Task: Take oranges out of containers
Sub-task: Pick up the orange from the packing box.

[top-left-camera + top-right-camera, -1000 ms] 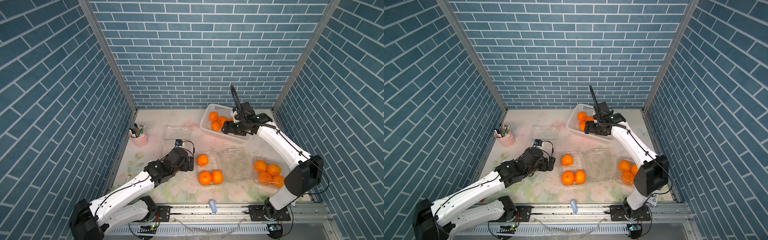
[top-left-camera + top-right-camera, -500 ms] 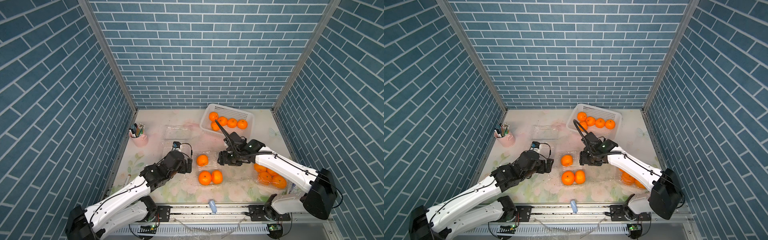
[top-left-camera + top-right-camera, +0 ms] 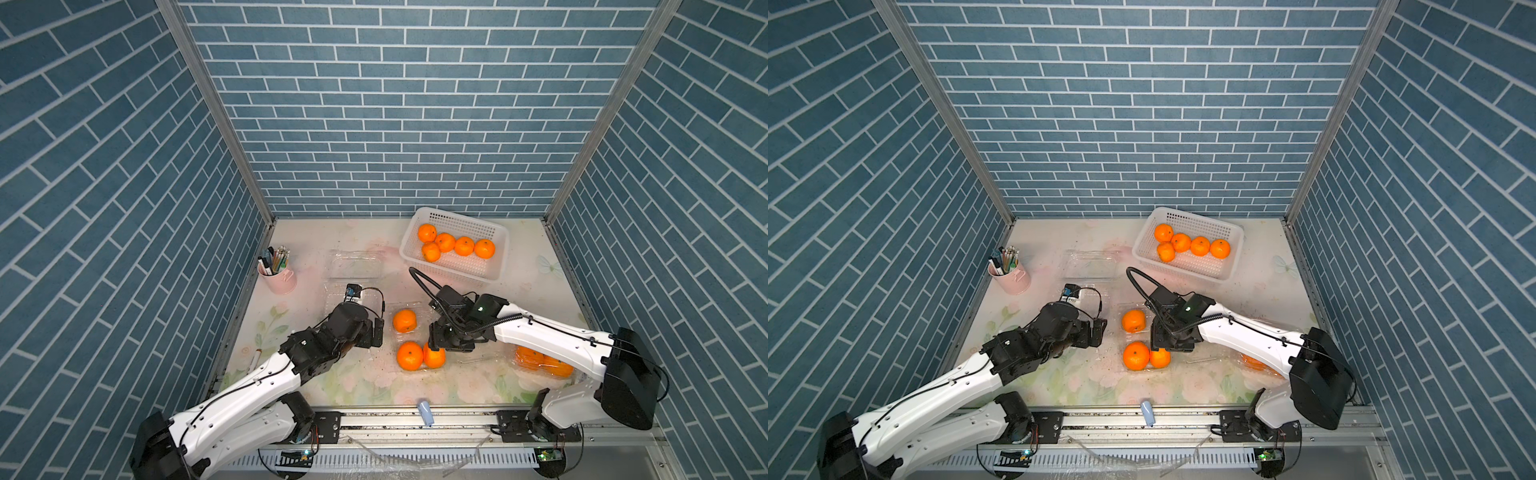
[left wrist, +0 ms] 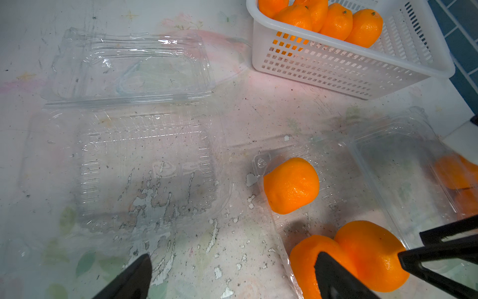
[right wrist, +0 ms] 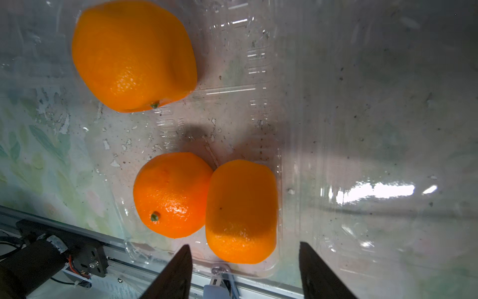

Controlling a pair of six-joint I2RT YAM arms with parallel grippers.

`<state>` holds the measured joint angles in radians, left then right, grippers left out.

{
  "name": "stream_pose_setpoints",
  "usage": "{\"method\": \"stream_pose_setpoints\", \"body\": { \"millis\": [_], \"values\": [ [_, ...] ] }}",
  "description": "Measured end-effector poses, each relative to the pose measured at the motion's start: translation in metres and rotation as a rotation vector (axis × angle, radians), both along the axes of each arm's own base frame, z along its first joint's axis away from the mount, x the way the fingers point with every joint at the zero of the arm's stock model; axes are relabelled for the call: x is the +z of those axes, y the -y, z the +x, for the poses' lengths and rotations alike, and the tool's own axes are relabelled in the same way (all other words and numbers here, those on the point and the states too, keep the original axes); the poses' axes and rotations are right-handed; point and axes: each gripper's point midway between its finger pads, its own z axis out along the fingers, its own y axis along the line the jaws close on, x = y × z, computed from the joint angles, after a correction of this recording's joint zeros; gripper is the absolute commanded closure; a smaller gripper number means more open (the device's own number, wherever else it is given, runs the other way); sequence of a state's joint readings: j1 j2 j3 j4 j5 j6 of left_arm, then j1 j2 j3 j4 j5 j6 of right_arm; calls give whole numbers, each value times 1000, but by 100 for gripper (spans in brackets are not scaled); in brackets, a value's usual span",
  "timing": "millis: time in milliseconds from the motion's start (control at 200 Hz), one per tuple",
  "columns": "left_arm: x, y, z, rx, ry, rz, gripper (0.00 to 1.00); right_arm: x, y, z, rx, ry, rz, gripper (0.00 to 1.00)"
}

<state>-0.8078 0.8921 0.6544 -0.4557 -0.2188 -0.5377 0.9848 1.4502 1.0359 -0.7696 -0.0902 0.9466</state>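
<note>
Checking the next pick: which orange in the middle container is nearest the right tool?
The orange centred ahead of the open right tool; the other two sit aside.

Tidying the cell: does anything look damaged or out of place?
The floral table cover is flaking, pale chips scattered beside the open containers. What looks like a stray pen lies at the table's edge, outside the pink cup.

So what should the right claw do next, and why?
Probably go down and close on the orange. The right claw is open, with its fingers still above that orange, which sits in the clear container and has not been lifted out.
</note>
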Motion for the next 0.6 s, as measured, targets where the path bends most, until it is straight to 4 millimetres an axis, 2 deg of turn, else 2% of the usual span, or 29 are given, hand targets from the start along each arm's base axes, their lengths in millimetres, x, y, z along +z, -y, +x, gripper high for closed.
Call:
{"method": "stream_pose_setpoints", "body": {
  "millis": [285,600],
  "values": [
    [-1,0,1,-6,1,8,1,-18,-6,-6,30,-31,-62,39],
    [-2,0,1,-8,-1,11,1,-19,-9,-2,34,-17,-91,43]
  ]
}}
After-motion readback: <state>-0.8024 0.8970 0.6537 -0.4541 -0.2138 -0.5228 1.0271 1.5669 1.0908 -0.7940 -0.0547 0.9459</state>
